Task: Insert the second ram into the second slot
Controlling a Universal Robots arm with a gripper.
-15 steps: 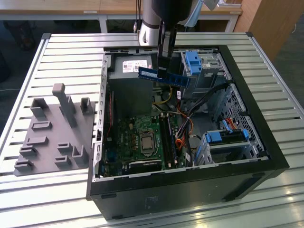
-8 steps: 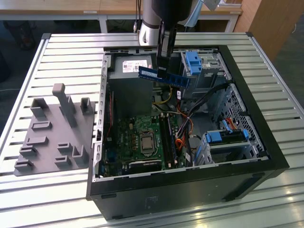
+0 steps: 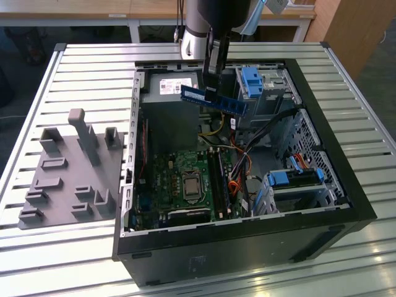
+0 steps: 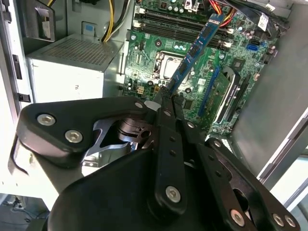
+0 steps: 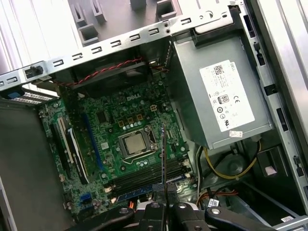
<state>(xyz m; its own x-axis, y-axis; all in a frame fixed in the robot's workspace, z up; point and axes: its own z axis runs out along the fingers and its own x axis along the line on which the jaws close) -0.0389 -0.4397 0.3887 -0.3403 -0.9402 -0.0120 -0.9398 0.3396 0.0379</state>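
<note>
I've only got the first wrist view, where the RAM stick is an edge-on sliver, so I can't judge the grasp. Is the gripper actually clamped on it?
Observer: Yes. In the second wrist view the gripper is shut on the RAM stick, whose flat blue face shows.
Operator: Where along the stick is it held?
Observer: In the exterior view, partway along, with an end sticking out on either side of the gripper.
Operator: Is it down near the slots?
Observer: No. In the exterior view it hangs above the open computer case, clear of the motherboard.
</note>
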